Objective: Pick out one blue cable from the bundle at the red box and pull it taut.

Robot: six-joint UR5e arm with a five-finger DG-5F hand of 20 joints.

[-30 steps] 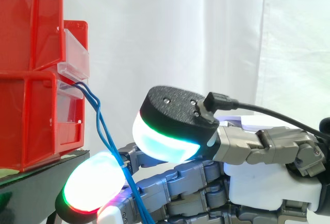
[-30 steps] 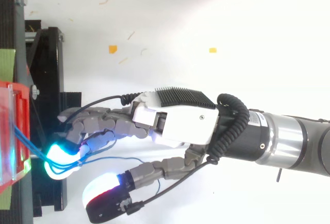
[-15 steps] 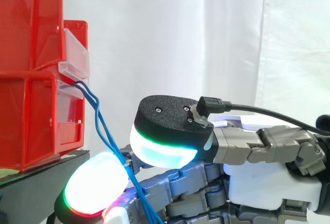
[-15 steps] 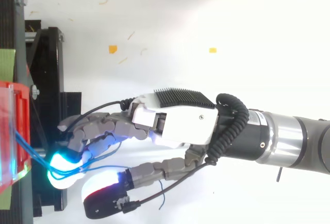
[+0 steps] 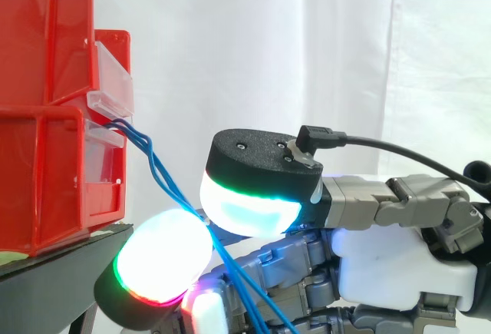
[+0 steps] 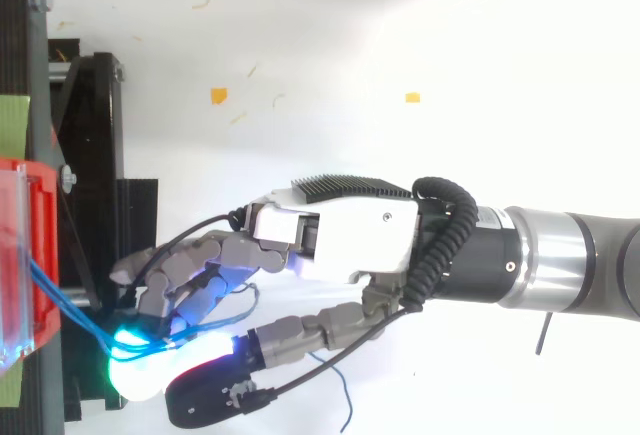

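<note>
Hand: the hand reaches in from the right, its fingers curled toward the thumb.
Pads: the pads glow white and cyan, edged with green and red.
Grip: the blue cables lie across a finger by its pad, not pinched; the thumb's pad stands apart from them.
Cables, upper run: a few blue strands leave the clear front of the lower bin and slope down to the right in nearly straight lines, close together, as far as the finger's pad.
Cables, lower run: below the finger's pad the strands go on downward past the curled fingers.
Trailing strand: in the top view a thin trailing strand curves loosely near the thumb, right of the pads.
Red bins: the red bins are stacked at the left on the black stand.
Gap: the pads sit just right of the bins, apart from them.
Backdrop: a white curtain.
</note>
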